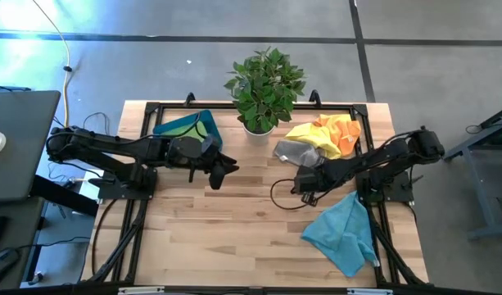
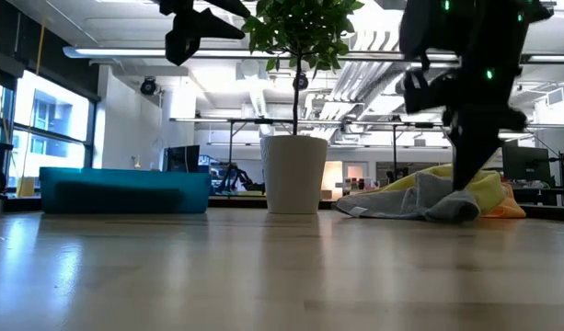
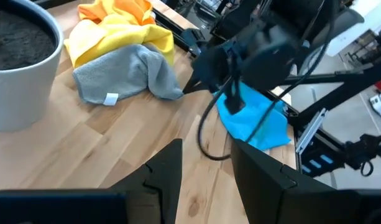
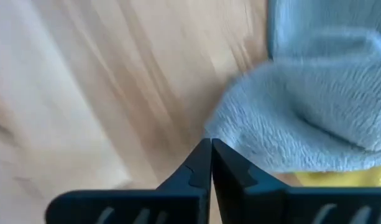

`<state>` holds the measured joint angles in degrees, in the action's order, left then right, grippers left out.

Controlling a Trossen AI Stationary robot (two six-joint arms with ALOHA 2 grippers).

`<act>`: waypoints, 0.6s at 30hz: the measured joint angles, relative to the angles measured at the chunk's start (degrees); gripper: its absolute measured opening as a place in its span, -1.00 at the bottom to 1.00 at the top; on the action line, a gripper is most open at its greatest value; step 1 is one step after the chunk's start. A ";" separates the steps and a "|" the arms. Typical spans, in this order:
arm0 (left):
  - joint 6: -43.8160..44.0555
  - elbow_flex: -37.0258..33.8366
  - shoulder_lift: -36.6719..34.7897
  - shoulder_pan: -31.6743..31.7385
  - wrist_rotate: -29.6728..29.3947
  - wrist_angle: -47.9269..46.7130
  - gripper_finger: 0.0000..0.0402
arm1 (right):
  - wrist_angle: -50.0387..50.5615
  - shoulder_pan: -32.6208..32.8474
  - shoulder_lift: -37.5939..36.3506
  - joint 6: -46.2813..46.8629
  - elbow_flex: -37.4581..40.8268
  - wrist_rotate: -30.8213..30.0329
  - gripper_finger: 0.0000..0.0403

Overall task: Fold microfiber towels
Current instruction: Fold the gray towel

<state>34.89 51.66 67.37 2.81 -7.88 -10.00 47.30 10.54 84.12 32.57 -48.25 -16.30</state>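
Note:
A grey towel (image 4: pixel 302 118) lies crumpled on the table against a yellow and orange heap of towels (image 1: pixel 336 135) at the far right. My right gripper (image 4: pixel 210 148) points down, shut, with its tips at the grey towel's near edge (image 1: pixel 304 164). A teal-blue towel (image 1: pixel 345 233) lies spread at the near right. A green cloth rests in the blue tray (image 2: pixel 125 188) at the far left. My left gripper (image 3: pixel 206 171) hangs open above the table's middle left, holding nothing. My right gripper comes from above, pointing steeply down, with its shut fingertips (image 4: pixel 202 155) right beside the grey towel's fluffy edge (image 4: pixel 230 134). No cloth shows between the fingers. I cannot tell whether the tips touch the edge.
A potted plant (image 1: pixel 263 86) stands at the far middle, between the tray and the towel heap. A black cable (image 1: pixel 283 197) loops over the wood below my right gripper. Bare wood spreads across the table's middle and near side.

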 joint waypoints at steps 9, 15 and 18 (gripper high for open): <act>-4.88 -0.02 0.02 -3.64 0.22 0.02 -0.37 | 0.29 2.94 -5.89 0.10 -10.84 -3.01 -1.00; -7.05 -0.04 0.02 -5.99 -0.23 0.35 -0.37 | 1.13 3.13 -6.56 2.72 -10.80 -0.84 -0.94; -6.62 -0.04 0.02 -6.54 -0.33 0.33 -0.37 | 1.05 3.13 -6.56 6.54 -8.12 2.63 -0.78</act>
<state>28.28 51.62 67.40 -3.73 -8.21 -9.67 48.35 13.67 77.56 39.10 -56.36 -13.67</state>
